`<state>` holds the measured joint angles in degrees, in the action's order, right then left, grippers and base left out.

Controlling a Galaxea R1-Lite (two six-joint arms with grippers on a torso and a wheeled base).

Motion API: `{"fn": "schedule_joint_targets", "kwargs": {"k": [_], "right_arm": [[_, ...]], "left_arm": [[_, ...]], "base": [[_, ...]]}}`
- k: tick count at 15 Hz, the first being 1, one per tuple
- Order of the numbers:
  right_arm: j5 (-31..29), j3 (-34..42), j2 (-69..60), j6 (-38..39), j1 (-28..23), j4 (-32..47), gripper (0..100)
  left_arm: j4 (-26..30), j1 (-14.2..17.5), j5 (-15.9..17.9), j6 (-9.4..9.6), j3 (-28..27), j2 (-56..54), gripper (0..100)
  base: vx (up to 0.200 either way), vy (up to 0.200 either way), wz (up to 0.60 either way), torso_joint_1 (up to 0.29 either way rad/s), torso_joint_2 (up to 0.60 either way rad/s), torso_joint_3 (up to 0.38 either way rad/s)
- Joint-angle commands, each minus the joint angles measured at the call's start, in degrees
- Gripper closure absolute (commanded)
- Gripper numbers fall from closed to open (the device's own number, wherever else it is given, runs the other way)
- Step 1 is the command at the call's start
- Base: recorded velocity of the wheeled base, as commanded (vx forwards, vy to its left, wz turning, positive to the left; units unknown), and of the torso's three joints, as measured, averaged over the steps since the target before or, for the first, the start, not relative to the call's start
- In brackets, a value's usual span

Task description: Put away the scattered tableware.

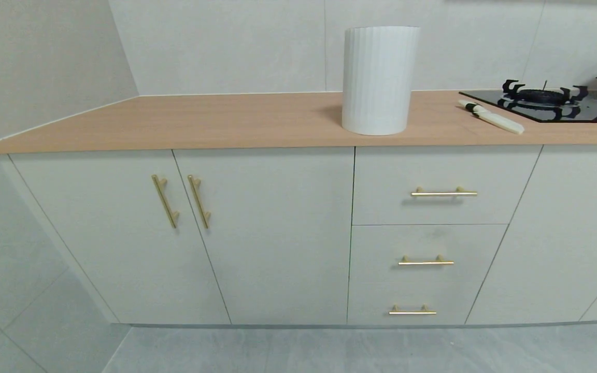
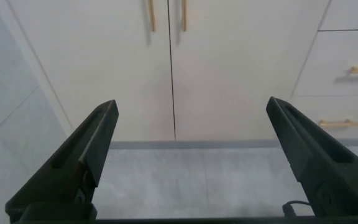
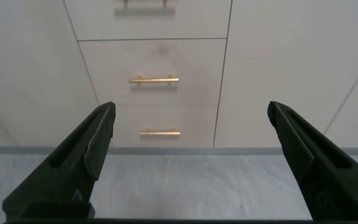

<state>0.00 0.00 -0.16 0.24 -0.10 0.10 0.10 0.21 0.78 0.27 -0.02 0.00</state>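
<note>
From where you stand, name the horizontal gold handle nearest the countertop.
The top handle, the longest; the middle handle and bottom handle sit lower, nearer the floor.

Soft, even light fills the kitchen: the white canister (image 1: 376, 80) throws a faint shadow across the worktop (image 1: 200, 122), and the black hob glass (image 1: 595, 105) mirrors its burner grates (image 1: 542, 95).

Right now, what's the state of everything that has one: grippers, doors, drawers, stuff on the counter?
left gripper: open, holding nothing
right gripper: open, holding nothing
cabinet doors: both shut
drawers: all shut, fronts flush
white ribbed container: upright on the countertop
white knife: lying flat on the countertop beside the hob
</note>
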Motion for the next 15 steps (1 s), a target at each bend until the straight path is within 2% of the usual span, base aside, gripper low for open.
{"fn": "schedule_joint_targets", "kwargs": {"k": [1, 11, 15], "right_arm": [[0.00, 0.00, 0.16, 0.02, 0.01, -0.01, 0], [0.00, 0.00, 0.16, 0.02, 0.01, -0.01, 0], [0.00, 0.00, 0.16, 0.02, 0.01, -0.01, 0]], "left_arm": [[-0.01, -0.03, 0.01, 0.00, 0.02, 0.09, 0], [-0.01, 0.06, 0.01, 0.00, -0.06, 0.09, 0], [-0.01, 0.06, 0.01, -0.09, 0.02, 0.09, 0]], "base": [[0.200, 0.000, 0.00, 0.002, 0.01, 0.002], [0.200, 0.000, 0.00, 0.002, 0.00, 0.002], [0.000, 0.000, 0.00, 0.000, 0.00, 0.000]]}}
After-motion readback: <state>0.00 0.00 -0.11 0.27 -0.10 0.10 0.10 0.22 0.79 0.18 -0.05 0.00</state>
